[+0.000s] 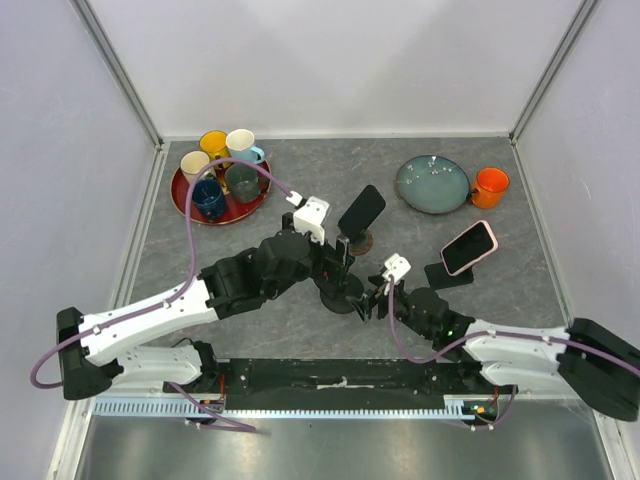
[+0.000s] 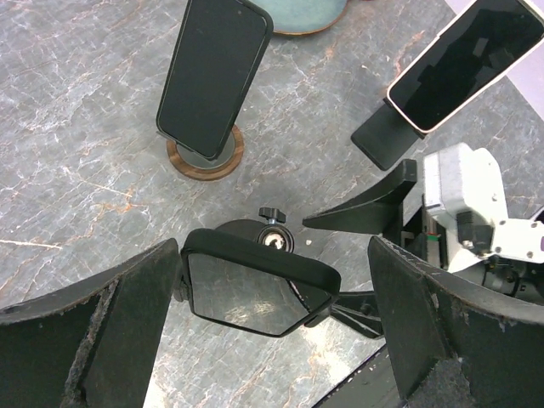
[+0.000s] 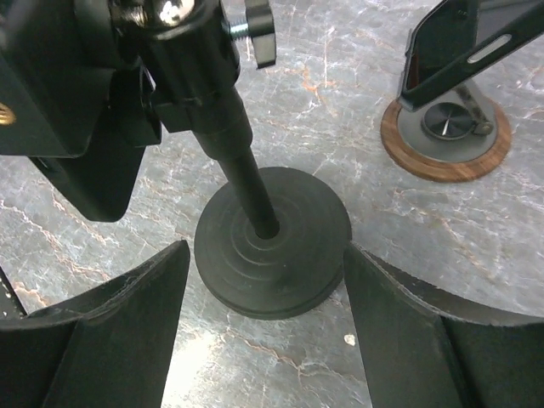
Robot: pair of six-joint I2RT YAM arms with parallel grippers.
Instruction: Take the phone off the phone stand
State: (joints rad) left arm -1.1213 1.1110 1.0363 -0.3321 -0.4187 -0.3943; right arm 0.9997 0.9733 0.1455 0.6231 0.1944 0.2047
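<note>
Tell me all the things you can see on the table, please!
middle phone: one, black, on the tall black stand between the arms
second phone: one, black, on a wooden-based stand just behind
third phone: one, pink-edged, on a flat black stand, right side
tray: one, red, far left
cups: at least five, yellow, cream, dark blue, grey-green, on the tray
plate: one, teal, far right
mug: one, orange, beside the plate
table: one, grey marble, under everything
left gripper: one, black, open around the middle phone
right gripper: one, black, just right of the tall stand; I can't tell if it's touching
</note>
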